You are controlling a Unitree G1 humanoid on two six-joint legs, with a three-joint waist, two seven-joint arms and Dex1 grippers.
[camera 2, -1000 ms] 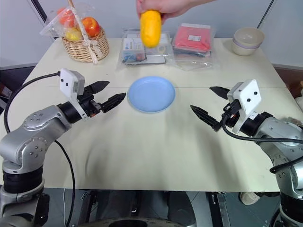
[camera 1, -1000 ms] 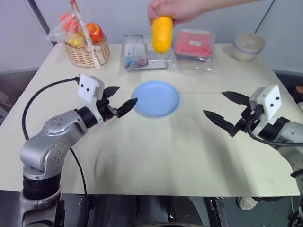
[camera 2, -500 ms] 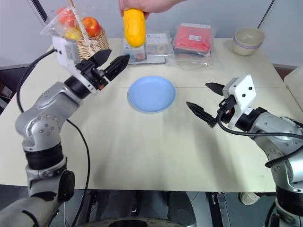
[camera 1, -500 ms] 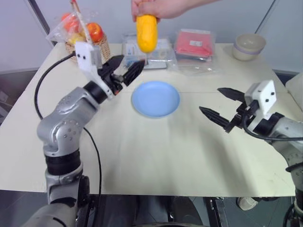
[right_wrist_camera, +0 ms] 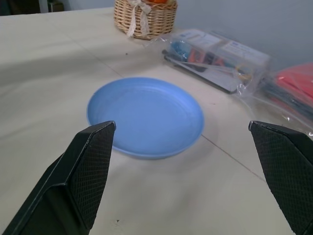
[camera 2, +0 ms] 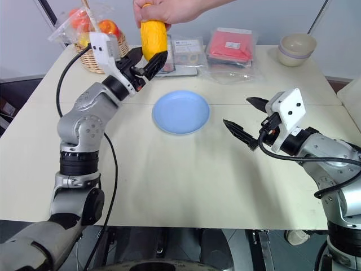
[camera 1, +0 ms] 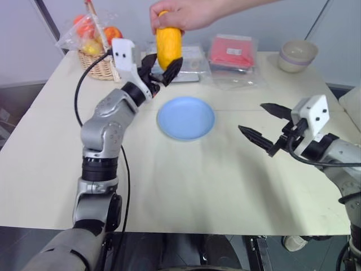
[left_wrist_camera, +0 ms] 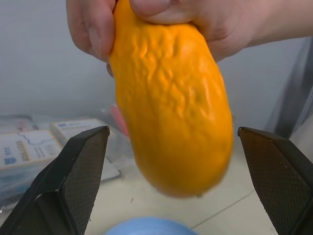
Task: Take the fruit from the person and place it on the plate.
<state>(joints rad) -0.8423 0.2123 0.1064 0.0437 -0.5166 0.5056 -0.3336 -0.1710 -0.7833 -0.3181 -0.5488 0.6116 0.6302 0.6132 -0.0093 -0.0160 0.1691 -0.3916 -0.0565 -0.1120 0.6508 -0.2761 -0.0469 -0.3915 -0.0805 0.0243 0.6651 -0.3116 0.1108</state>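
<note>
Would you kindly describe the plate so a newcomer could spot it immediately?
Start from the cream table; near its middle, in front of the packets along the far edge, lies the plate. It is flat, round and light blue, unlike the deep cream bowl at the far corner.

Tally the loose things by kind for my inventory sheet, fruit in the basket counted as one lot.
Yellow-orange oval fruit in the person's hand: 1
Round light blue plate: 1
Cream deep bowl: 1
Wicker basket of wrapped fruit: 1
Clear plastic packets: 2, one with red contents, one with printed cards
Total: 6
</note>
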